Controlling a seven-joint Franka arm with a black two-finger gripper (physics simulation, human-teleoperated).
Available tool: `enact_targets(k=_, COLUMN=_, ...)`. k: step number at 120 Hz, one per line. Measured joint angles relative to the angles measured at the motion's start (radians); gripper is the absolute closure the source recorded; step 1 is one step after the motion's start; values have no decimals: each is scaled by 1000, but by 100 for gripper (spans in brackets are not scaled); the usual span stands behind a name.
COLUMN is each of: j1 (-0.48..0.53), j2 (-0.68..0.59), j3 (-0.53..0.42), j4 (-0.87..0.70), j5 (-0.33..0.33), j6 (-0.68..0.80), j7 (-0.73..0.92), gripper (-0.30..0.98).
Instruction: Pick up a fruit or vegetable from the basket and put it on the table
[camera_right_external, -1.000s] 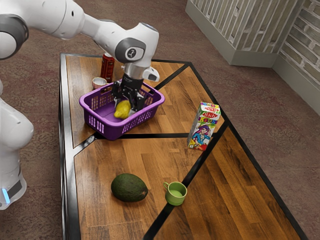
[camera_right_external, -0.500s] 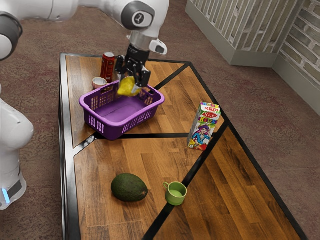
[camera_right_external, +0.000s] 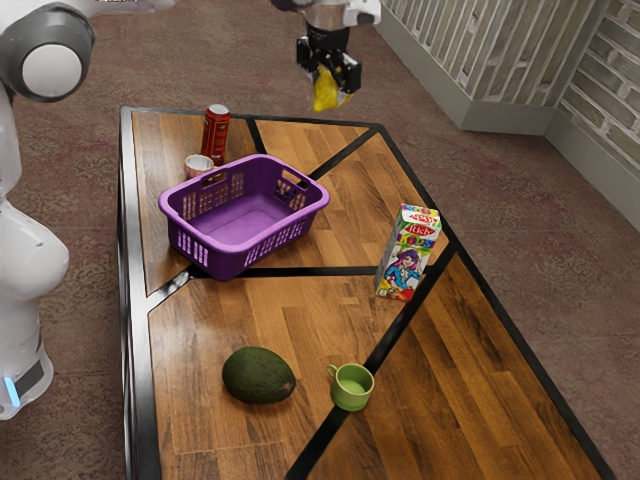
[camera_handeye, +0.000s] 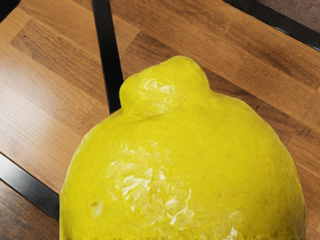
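High in the exterior view, my gripper (camera_right_external: 328, 84) is shut on a yellow lemon (camera_right_external: 325, 92), holding it well above the table's far end. The wrist view has the lemon (camera_handeye: 185, 160) large and close under my hand, with wood table behind it. The purple basket (camera_right_external: 225, 249) stands upright on the table (camera_right_external: 300, 330), lower than the gripper and toward the exterior view's left; its visible inside holds nothing.
Behind the basket are a red can (camera_right_external: 215, 135) and a small white-and-red bowl (camera_right_external: 198, 166). A juice carton (camera_right_external: 407, 253) stands toward the exterior view's right. An avocado (camera_right_external: 258, 376) and a green cup (camera_right_external: 351, 387) are at the near part of the table.
My hand has risen out of the basket with the lemon and moved toward the exterior view's upper right. The basket and the other things have stayed where they were.
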Motion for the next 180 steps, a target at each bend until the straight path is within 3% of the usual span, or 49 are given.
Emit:
enact_targets(k=18, j1=25, j2=136, j3=-3, j4=-11, j5=30, j6=269, j7=-12, gripper=51)
enact_targets(k=38, j1=30, j2=187, j3=0, j4=-79, j5=42, j6=410, j7=-35, gripper=49)
enact_targets(k=57, j1=-15, j2=205, j3=0, j4=-99, j5=49, j6=386, j7=-55, gripper=50)
enact_targets(k=82, j1=2, j2=245, j3=2, j4=-66, j5=81, j6=290, j7=-70, gripper=47)
enact_targets(k=151, j1=-33, j2=491, j3=58, j4=20, j5=128, j6=467, j7=-93, gripper=47)
enact_targets(k=161, j1=-53, j2=492, j3=60, j4=20, j5=123, j6=485, j7=-94, gripper=32)
enact_targets(k=180, j1=-61, j2=487, j3=61, j4=19, j5=112, j6=496, j7=-84, gripper=19)
